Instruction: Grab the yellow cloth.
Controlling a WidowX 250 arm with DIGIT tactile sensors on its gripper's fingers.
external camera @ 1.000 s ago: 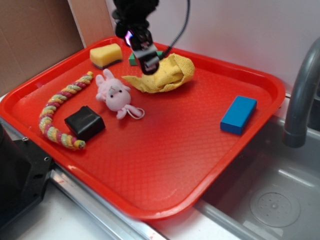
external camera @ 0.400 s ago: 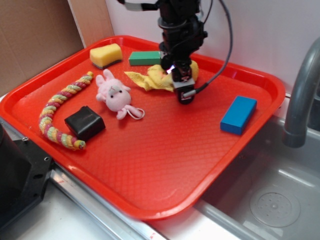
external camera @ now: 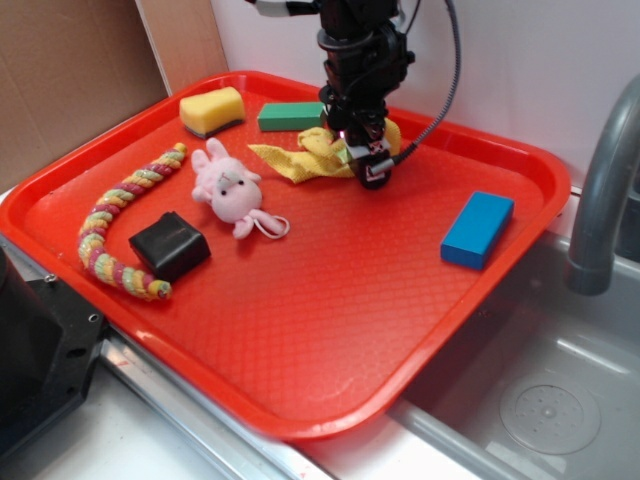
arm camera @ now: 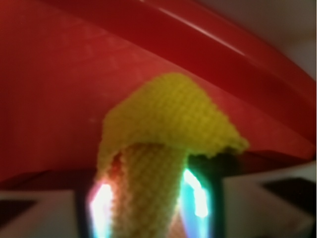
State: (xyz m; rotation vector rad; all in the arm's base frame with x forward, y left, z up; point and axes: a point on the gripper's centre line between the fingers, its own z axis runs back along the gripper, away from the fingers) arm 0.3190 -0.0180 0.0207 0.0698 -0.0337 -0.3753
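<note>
The gripper [external camera: 370, 165] is pinching a fold of the yellow cloth [external camera: 300, 160] at the red tray's [external camera: 330, 330] back, having dragged and bunched it; grasp looks secured.

Arm black throughout, built of blocky, stacked segments with hard edges. A black cable [external camera: 447, 75] looped from the top of the frame down the arm's side in a long curve to the lower housing. A pale grey or white piece showed at the top edge of the exterior view. End effector [external camera: 368, 165] dark, with a small light grey plate near its tip and a spot of purplish light above it. In the wrist view, the fingers [arm camera: 101, 206] appeared blurred, glowing white-green to cyan along their inner faces, dark housing behind.
</note>
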